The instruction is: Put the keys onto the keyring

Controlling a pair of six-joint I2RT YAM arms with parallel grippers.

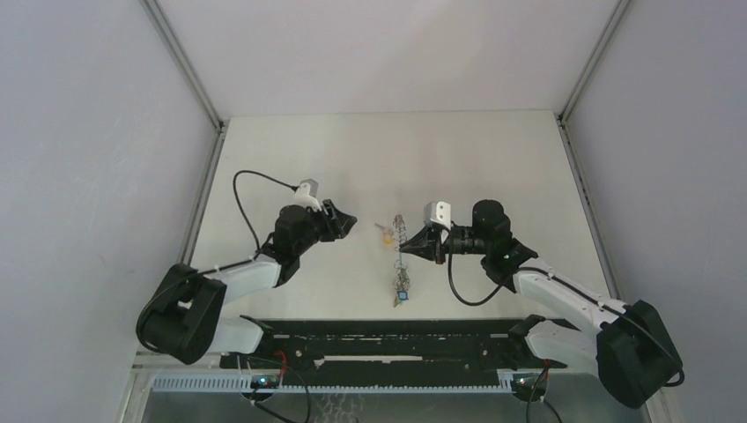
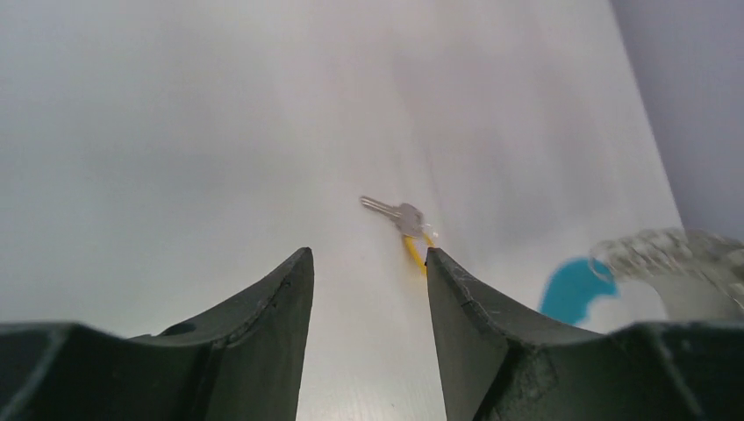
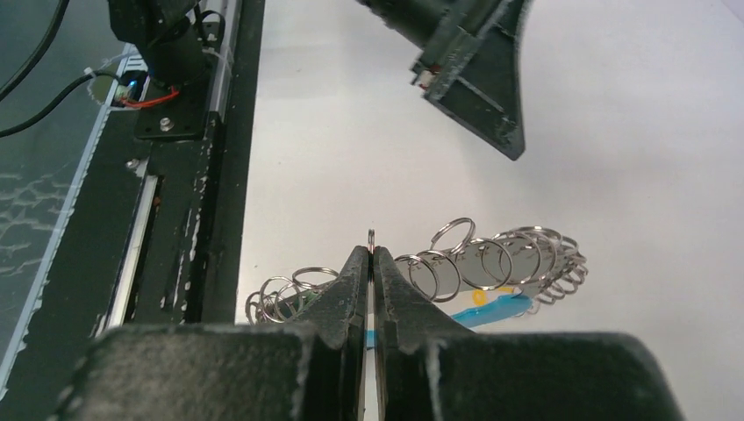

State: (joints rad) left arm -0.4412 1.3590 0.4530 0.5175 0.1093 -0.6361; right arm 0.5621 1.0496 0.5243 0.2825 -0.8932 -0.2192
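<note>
My table (image 1: 291, 163) reads plain white and matte, evenly lit. Near its middle a yellow-headed key (image 2: 405, 221) lies flat, silver blade pointing toward the far side. Just beside it the keyring (image 1: 401, 264) runs in a thin line toward the near edge: a string of metal rings, a blue band (image 2: 572, 288), and small coloured tags (image 1: 401, 298) at the near end. I cannot tell whether its whole length rests on the surface. A black rail (image 1: 396, 339) spans the near edge.

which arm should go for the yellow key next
Left. The left fingers stand open and empty, the yellow key lying just ahead of them. The right fingers are shut on a ring of the keyring.
</note>
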